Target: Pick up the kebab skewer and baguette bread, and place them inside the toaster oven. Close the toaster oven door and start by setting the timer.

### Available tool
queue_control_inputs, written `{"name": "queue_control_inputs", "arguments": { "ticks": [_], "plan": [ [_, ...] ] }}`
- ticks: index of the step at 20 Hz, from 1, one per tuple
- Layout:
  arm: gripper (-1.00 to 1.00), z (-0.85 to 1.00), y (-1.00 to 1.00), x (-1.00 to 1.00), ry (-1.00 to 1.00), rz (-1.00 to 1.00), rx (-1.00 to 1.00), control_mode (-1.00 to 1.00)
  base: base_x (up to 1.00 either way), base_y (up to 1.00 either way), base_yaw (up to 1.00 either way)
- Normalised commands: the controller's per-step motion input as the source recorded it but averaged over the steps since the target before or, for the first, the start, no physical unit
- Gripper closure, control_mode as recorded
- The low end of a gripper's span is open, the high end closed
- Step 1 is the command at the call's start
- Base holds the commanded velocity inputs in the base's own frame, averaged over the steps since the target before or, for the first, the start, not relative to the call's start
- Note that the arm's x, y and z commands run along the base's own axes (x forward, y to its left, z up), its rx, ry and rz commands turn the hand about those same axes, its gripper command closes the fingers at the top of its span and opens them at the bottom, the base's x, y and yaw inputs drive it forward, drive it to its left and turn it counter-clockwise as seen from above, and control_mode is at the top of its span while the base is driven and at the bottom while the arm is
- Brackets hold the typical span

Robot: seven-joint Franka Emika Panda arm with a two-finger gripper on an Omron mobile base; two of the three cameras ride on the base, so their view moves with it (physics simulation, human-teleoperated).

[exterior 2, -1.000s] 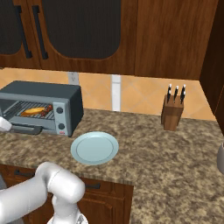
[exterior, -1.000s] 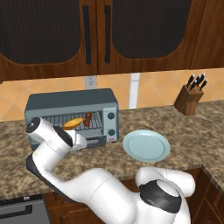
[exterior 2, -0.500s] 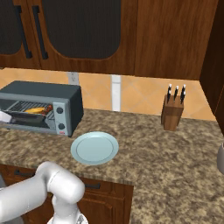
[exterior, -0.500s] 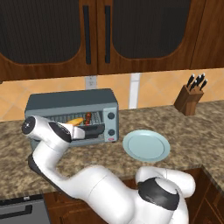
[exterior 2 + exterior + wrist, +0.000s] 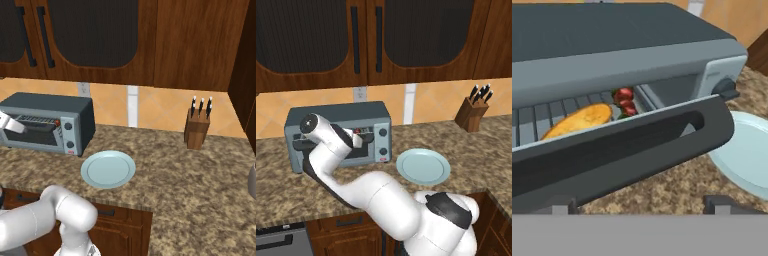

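Now your gripper (image 5: 642, 204), spread wide and empty, sits under the toaster oven door (image 5: 627, 145), its handle running 9-to-3 at 12; bread (image 5: 577, 120) and skewer (image 5: 625, 101) lie on the rack.

Pale blue round plate (image 5: 423, 166) lies flat on speckled brown granite counter (image 5: 471, 145), toward its front edge. Wooden knife block (image 5: 472, 113) with dark handles stands at the back, well apart from the plate, against the orange tiled wall (image 5: 160, 107). White outlet (image 5: 360, 93) on that wall. Dark wood cabinets (image 5: 406, 40) with black bar handles hang above.
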Motion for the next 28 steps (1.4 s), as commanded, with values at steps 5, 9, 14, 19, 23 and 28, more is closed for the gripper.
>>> {"name": "queue_control_inputs", "arguments": {
  "ticks": [5, 9, 14, 19, 23, 28],
  "plan": [
    [-1.0, -0.29, -0.3, 0.26, -0.03, 0.0, 0.15, -1.0, 0.0, 0.0, 0.0],
    [-1.0, -0.46, -0.23, 0.64, -0.04, 0.0, 0.11, -1.0, 0.0, 0.0, 0.0],
    [-1.0, -0.49, -0.23, 0.63, -0.03, 0.0, 0.09, -1.0, 0.0, 0.0, 0.0],
    [-1.0, -0.45, -0.22, 0.36, -0.02, 0.0, 0.09, -1.0, 0.0, 0.0, 0.0],
    [-1.0, -0.03, -0.27, -0.11, 0.0, 0.0, 0.11, -1.0, 0.0, 0.0, 0.0],
    [-1.0, 0.09, -0.32, -0.37, -0.04, 0.0, 0.07, -1.0, 0.0, 0.0, 0.0]
  ]
}}
